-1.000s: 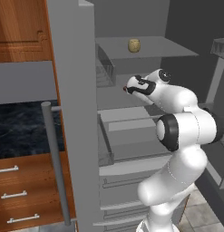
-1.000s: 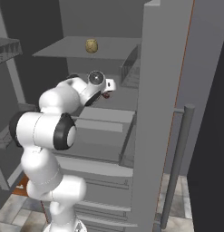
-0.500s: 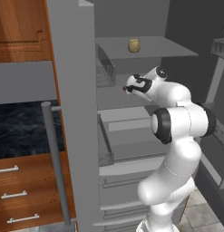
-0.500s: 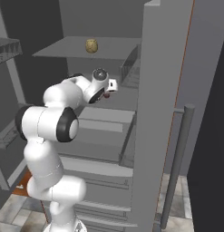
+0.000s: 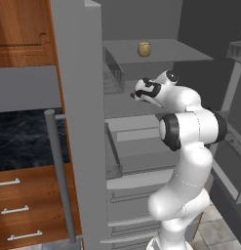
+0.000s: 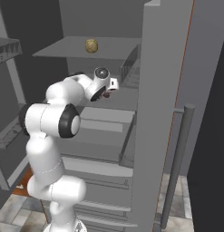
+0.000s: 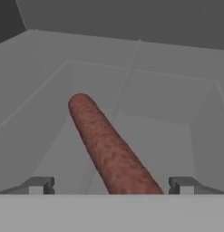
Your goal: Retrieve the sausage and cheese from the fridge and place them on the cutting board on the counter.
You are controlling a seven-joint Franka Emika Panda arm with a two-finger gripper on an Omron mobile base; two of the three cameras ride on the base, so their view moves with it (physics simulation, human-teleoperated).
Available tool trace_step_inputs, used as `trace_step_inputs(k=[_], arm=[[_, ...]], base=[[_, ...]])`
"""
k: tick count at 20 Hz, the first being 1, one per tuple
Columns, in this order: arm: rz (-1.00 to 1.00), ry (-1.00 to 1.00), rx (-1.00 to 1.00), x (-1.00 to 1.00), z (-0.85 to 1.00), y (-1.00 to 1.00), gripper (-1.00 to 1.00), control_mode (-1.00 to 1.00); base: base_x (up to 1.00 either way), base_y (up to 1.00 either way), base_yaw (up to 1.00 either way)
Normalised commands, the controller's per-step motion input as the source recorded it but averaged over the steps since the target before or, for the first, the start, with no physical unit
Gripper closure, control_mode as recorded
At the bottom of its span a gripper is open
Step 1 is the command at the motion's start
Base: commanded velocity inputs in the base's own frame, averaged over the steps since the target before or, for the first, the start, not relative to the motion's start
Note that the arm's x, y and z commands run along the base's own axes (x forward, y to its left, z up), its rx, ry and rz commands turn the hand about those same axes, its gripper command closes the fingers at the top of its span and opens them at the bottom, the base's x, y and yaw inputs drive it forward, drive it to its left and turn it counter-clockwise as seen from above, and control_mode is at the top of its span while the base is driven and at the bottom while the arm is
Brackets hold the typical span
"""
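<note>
Item one, the fridge [image 5: 78,122]: I see a tall, flat grey body with its doors swung wide, a long round bar handle on the near door, smooth matte shelves and closed drawers below.

Item two, the counter [image 5: 24,139]: a black marble-look top with faint white veins, over reddish-brown wooden drawers with small metal pulls, to the left of the fridge in the left base view.

Item three, the arm: glossy white segments with dark joints, reaching from the base into the fridge at middle shelf level.

Item four, the claw [image 7: 111,186]: I read its two small dark tips as standing wide apart, with nothing clamped between them.

Item five, the sausage [image 7: 109,147]: a reddish-brown cylinder with a mottled, grainy skin and a rounded far end, lying on a grey fridge shelf. In the hand view it runs diagonally from the upper left down into the gap between the claw tips, its near end about midway between them; I cannot tell whether either tip touches it.

Item six, the cheese [image 5: 144,49]: a small pale yellow-tan rounded chunk, sitting on the upper shelf above the claw.
</note>
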Motion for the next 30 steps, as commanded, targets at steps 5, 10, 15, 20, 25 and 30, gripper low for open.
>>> trace_step_inputs(k=[5,10,15,20,25,30], arm=[[0.02,0.00,0.00,0.14,-0.20,0.00,-1.00,-1.00],[0.02,0.01,0.00,0.19,-0.29,0.01,-1.00,-1.00],[0.03,0.00,-0.02,0.04,-0.27,0.05,1.00,-1.00],[0.03,0.00,-0.06,-0.18,-0.29,0.03,1.00,-1.00],[0.01,-0.02,-0.06,-0.61,-0.38,0.02,1.00,-1.00],[0.00,-0.01,0.00,-0.80,-0.08,0.00,1.00,-1.00]], base=[[0.00,0.00,0.00],[0.00,0.00,0.00],[0.00,0.00,0.00],[0.00,0.00,0.00],[0.00,0.00,0.00],[0.00,0.00,0.00]])
